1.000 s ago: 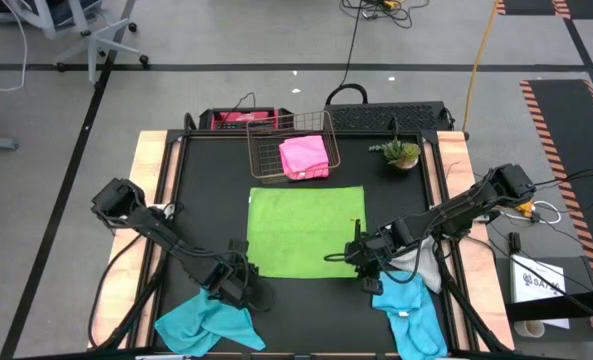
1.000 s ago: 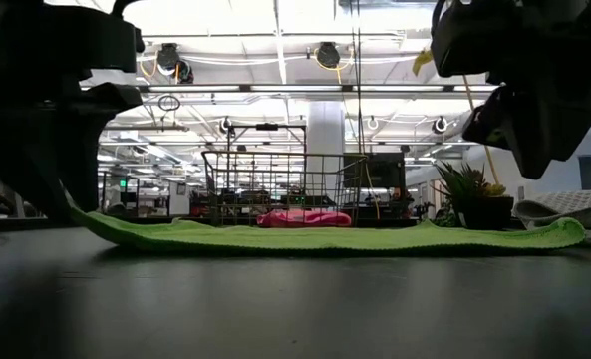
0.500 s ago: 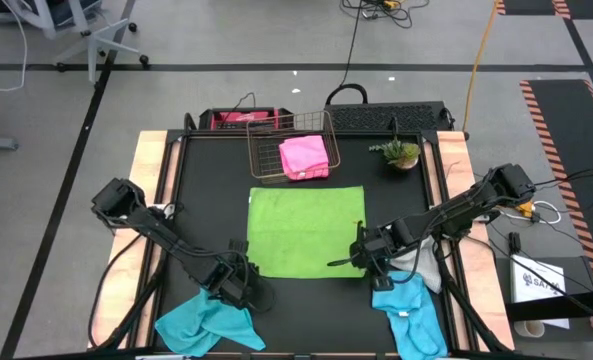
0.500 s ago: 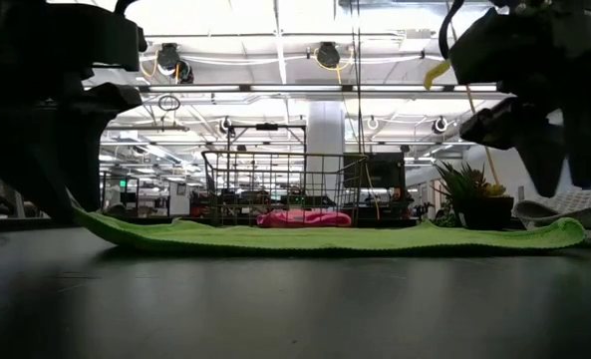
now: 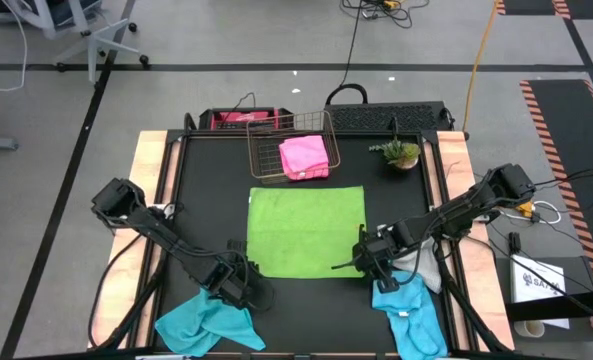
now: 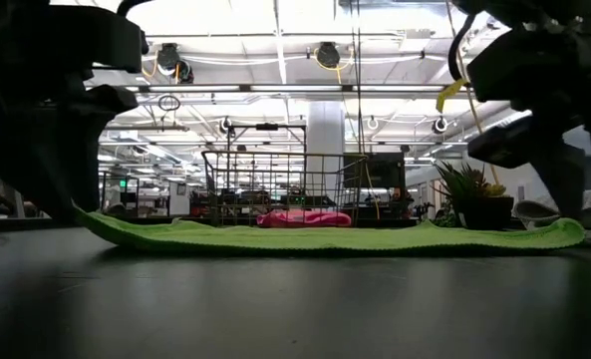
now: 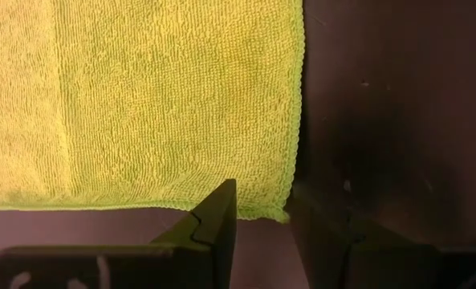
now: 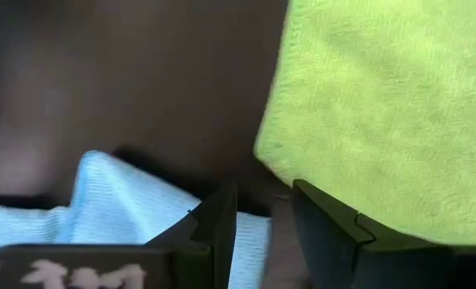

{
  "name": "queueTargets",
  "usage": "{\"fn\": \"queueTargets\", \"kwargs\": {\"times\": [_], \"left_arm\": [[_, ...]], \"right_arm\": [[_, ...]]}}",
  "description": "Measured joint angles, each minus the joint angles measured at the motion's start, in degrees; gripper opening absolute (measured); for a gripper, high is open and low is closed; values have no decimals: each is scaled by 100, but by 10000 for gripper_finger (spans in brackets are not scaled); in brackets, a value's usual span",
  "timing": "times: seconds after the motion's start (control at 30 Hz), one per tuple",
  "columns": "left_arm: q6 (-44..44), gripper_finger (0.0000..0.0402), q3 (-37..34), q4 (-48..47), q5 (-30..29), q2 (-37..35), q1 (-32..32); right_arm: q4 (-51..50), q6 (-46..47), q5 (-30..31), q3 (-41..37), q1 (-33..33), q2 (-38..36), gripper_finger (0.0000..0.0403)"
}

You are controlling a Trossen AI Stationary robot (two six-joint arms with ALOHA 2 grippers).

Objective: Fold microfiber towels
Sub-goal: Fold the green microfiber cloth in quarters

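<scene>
Fingers part-open and empty on my left gripper [image 5: 238, 283] and right gripper [image 5: 368, 262], now poised beside the lime green towel's [image 5: 306, 230] near corners at seven and five, it lies unfolded mid-table, turquoise towels [image 5: 204, 324] waiting nearest, pink towel [image 5: 304, 157] basketed at twelve.

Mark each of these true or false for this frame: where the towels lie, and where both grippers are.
1. The green towel lies spread flat mid-table. True.
2. The pink towel sits in the basket. True.
3. The left gripper has lifted the green towel's corner off the table. False: its jaws stand apart at the near left corner, which lies flat.
4. Both blue towels are folded in the basket. False: one blue towel lies crumpled at the near left, the other at the near right.
5. The right gripper is at the green towel's near right corner. True.
</scene>
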Motion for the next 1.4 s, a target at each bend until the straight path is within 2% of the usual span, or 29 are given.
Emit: {"fn": "queueTargets", "kwargs": {"times": [0.43, 0.77, 0.97, 1.2, 1.3, 1.4], "left_arm": [[-51, 118, 1, 65, 93, -1, 39], [-50, 118, 1, 90, 95, -3, 151], [-75, 118, 2, 90, 115, -3, 151], [-139, 118, 2, 90, 247, -3, 151], [-242, 118, 0, 90, 249, -3, 151], [-342, 118, 0, 87, 249, -3, 151]], "right_arm": [[360, -701, 138, -10, 0, 0, 117], [642, -705, 118, -397, -2, 0, 117], [1081, -736, 440, -623, 0, 0, 117], [1236, -593, 427, -800, -2, 0, 116], [1243, -348, 432, -828, -2, -7, 101], [1241, 55, 439, -833, -4, -7, 66]]}}
